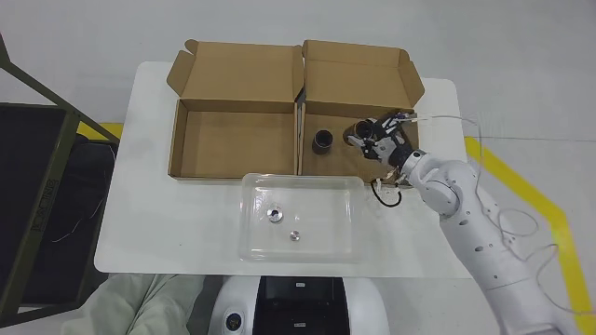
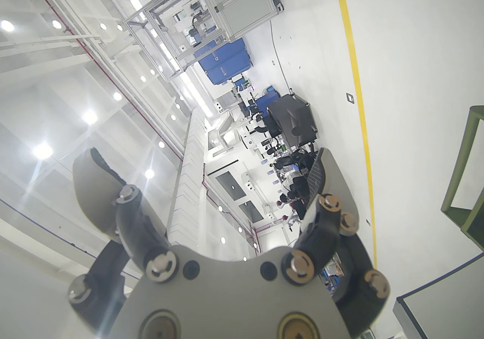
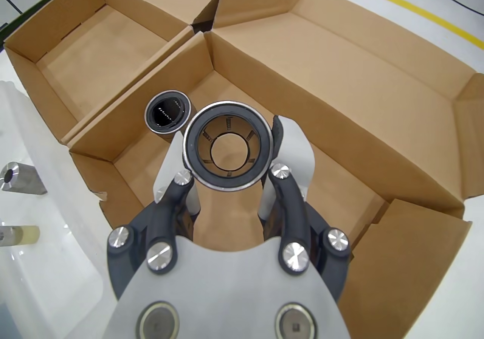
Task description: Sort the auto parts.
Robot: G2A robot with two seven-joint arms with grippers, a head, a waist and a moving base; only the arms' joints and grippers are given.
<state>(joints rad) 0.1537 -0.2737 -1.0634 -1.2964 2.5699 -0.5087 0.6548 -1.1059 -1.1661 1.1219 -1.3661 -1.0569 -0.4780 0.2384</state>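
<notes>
The boxes [image 1: 237,144] are matt cardboard, the tray [image 1: 326,216] glossy plastic, the bearing [image 3: 192,140] metal-rimmed.

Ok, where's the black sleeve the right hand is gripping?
The black sleeve is clamped in the right hand over the right cardboard box, beside a second sleeve inside it, on the side toward the left box.

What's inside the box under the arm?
A black bearing sleeve stands on the box floor. The right gripper holds a second sleeve over it, hiding the floor beneath.
</notes>
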